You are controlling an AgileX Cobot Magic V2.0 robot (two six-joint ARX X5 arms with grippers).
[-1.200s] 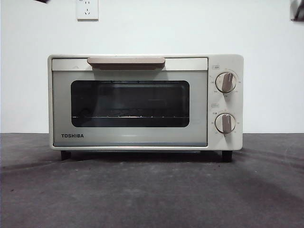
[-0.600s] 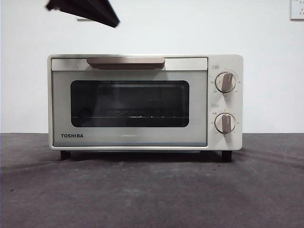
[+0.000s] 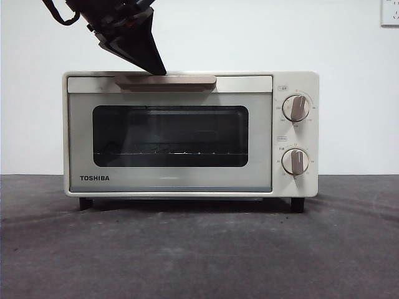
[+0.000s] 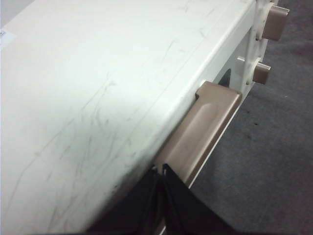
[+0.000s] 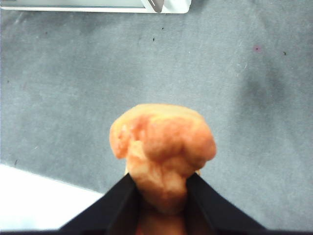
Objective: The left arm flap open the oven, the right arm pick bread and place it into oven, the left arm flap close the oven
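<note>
The cream-white TOSHIBA oven (image 3: 187, 134) stands in the middle of the front view with its glass door shut. My left gripper (image 3: 159, 71) comes down from the top left, and its pointed tip is at the top of the beige bar handle (image 3: 165, 81). In the left wrist view my left gripper (image 4: 160, 170) is shut, with its tip in the gap between the oven top (image 4: 107, 88) and the handle (image 4: 205, 127). My right gripper (image 5: 161, 196) is out of the front view. It is shut on the golden-orange bread (image 5: 164, 142) and holds it above the grey table.
Two beige knobs (image 3: 297, 108) sit on the oven's right side. The dark grey table surface (image 3: 199, 249) stretches in front of the oven. A white wall with an outlet (image 3: 389, 12) stands behind. A pale strip, probably the oven's base (image 5: 98, 6), shows in the right wrist view.
My left gripper has come into the front view from the top left and moved down to the oven's handle. The oven door has stayed shut.
</note>
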